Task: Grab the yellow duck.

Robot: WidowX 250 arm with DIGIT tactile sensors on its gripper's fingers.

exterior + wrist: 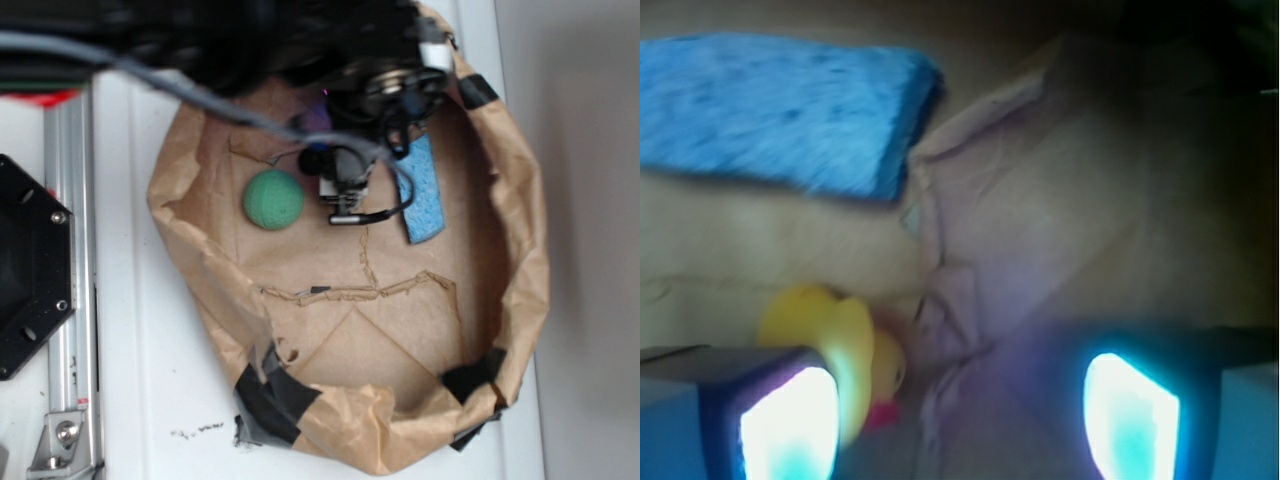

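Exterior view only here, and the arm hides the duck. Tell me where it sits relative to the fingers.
Observer: On the wrist view, the yellow duck lies against the left-hand finger, not centred in the gap of the gripper.
Operator: Report the finger state.
Observer: Open; the fingers stand wide apart with bare paper between them.
Operator: Name what's beyond the duck.
Observer: The blue sponge lies past it, clear of the duck.

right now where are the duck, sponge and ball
duck (835, 335), wrist view, on its yellow body
sponge (780, 110), wrist view, on its blue top face
ball (273, 199), exterior view, on its green middle
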